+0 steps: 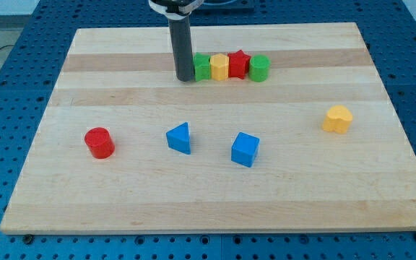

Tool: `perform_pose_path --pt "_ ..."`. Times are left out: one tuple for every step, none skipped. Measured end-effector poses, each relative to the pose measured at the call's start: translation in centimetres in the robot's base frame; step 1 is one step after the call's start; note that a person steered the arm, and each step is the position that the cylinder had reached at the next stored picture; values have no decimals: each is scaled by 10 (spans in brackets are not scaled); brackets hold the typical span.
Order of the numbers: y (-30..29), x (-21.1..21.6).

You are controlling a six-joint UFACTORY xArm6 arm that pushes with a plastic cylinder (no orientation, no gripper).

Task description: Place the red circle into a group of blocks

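Note:
The red circle [100, 142] stands alone near the view's left side of the wooden board [215, 202]. A row of blocks sits near the view's top: a green block [204, 67], a yellow block [219, 68], a red star [237, 64] and a green circle [259, 68], side by side. My tip [185, 78] is at the left end of that row, right next to the green block, far up and right of the red circle.
A blue triangle [180, 138] and a blue cube [245, 149] lie in the middle of the board. A yellow block [338, 118] sits at the view's right. The board rests on a blue perforated table.

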State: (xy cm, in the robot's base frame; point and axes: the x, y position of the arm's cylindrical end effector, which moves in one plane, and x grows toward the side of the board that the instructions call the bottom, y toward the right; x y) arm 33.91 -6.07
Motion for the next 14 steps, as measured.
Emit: perform_pose_path --pt "-21 23" --pt "-47 29" --pt "-50 69" --pt "-50 108" --pt "-50 151" --pt "-60 186" --pt "-111 194" --pt "-135 170" --pt "-124 127" --pt "-112 105" --pt "-126 123" --pt "-138 105" --pt "-114 59" --pt "-80 45"
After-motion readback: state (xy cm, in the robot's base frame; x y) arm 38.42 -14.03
